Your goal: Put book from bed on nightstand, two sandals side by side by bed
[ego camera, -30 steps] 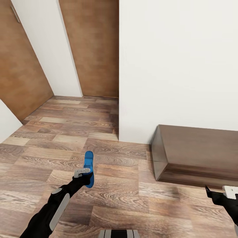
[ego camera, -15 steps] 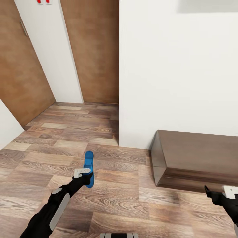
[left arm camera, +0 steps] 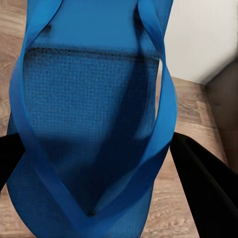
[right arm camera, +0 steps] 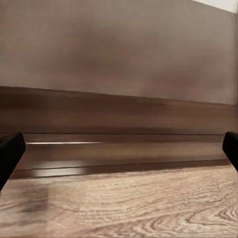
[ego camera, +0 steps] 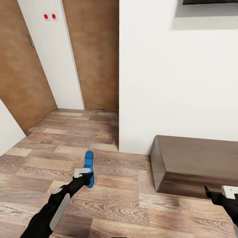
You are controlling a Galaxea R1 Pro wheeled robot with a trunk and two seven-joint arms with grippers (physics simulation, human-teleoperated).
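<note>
Standing upright between the left gripper's [ego camera: 86, 175] jaws: a blue sandal [ego camera: 88, 167].

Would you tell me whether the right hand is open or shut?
Open: the right hand has its black fingertips far apart, nothing between them.

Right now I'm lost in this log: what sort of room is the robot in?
Probably a home's bedroom or hall corner: mixed-brown wood-plank floor, plain white walls, tall brown wooden doors and a low dark brown wooden cabinet.
</note>
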